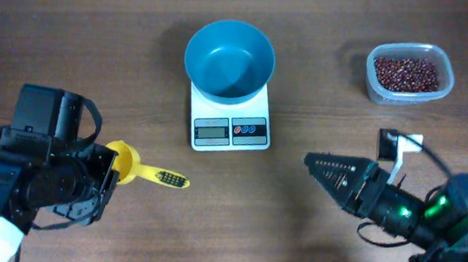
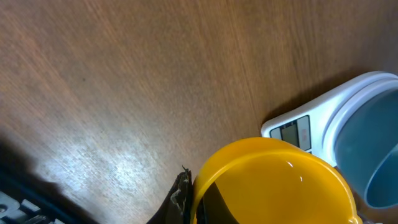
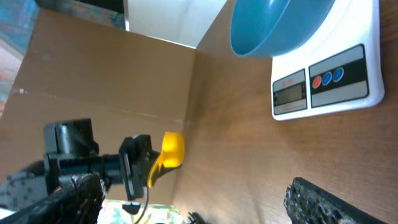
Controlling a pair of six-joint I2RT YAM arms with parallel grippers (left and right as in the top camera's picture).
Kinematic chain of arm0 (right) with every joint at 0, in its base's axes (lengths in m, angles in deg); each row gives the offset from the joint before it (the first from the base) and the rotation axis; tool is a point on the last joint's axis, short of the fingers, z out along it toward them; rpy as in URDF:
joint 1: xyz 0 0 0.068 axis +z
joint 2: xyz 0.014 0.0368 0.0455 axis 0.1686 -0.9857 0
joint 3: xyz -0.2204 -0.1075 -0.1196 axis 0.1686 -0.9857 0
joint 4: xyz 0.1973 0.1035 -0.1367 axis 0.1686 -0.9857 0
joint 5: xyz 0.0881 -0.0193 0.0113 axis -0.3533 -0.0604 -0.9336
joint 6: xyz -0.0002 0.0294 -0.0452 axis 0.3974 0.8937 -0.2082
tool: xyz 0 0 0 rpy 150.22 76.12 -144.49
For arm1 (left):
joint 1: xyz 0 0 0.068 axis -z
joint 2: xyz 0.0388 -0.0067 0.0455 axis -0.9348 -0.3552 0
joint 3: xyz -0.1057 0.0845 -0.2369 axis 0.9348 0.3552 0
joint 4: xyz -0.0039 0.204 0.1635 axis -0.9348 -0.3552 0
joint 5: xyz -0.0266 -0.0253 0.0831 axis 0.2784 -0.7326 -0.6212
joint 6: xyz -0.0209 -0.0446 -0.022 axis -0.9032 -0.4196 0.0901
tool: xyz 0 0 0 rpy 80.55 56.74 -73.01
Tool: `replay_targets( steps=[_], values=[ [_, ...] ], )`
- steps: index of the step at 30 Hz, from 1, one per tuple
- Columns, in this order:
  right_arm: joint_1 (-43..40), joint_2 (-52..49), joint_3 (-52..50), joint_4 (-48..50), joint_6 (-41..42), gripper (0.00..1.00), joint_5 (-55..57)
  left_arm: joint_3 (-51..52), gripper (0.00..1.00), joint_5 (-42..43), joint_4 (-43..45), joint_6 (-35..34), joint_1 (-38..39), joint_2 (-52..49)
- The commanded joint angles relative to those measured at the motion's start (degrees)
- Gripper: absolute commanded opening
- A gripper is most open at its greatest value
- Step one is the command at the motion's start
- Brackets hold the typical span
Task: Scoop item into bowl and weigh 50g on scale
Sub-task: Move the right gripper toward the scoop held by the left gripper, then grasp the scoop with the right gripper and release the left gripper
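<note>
At eight o'clock the left gripper [image 1: 111, 169] pinches a yellow scoop [image 1: 129, 162]; the right gripper [image 1: 321, 168] stands wide open and empty. The bowl [image 1: 228, 61] sits on the scale [image 1: 229, 131], ready for weighing.

no legible text, scale [image 1: 230, 131] display unreadable

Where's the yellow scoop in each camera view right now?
Overhead: yellow scoop lower left, left of and below the scale.
Left wrist: yellow scoop close up at the bottom edge, right of centre.
Right wrist: yellow scoop small, lower left of centre.
Shared landmark: the scale carrying the blue bowl, in all three.
</note>
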State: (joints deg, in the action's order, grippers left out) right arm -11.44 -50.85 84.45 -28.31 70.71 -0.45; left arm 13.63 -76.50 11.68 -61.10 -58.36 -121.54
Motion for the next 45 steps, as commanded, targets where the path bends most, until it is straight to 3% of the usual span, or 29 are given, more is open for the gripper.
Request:
replay_targets(
  steps=[1,4,8,12,15,18,20,22,34,45],
  values=[
    [-0.07,-7.52,7.32,-1.81,-1.42,0.96,-3.15,-0.87,0.00,0.79,-0.13,-4.87,-0.13,0.07],
    [6.27,-14.45,16.26,-5.46,-1.42,0.96,-2.27,-0.87,0.00,0.76,-0.09,-12.24,-0.13,-0.61],
    [23.26,-18.64,18.32,-5.38,-1.42,0.96,13.33,-0.87,0.00,0.90,-0.11,-12.26,-0.11,-3.50],
    [39.19,-23.67,18.32,-4.48,-1.46,0.96,29.38,-0.87,0.00,2.82,-0.09,-8.76,-0.11,-4.72],
    [45.03,-29.40,18.32,3.21,-1.46,0.93,30.67,-0.87,0.00,2.80,-0.11,-4.00,1.09,-4.72],
    [46.86,-36.79,18.32,11.58,0.98,0.76,29.42,-0.87,0.00,2.78,-0.11,-4.04,4.13,-4.72],
    [48.13,-40.24,18.32,14.60,3.15,0.73,28.41,-0.87,0.00,2.75,-0.04,-4.09,5.70,-4.72],
    [49.03,-42.51,18.32,16.09,4.02,0.63,27.96,-0.87,0.00,2.16,-0.04,-4.11,6.75,-4.83],
    [49.46,-43.04,18.32,18.40,7.61,0.44,27.96,-0.83,0.00,8.61,2.47,-6.67,6.82,-9.92],
    [49.46,-43.04,18.32,18.40,7.48,0.31,29.94,-0.83,0.00,8.79,2.99,-7.17,9.92,-9.92]
  ],
)
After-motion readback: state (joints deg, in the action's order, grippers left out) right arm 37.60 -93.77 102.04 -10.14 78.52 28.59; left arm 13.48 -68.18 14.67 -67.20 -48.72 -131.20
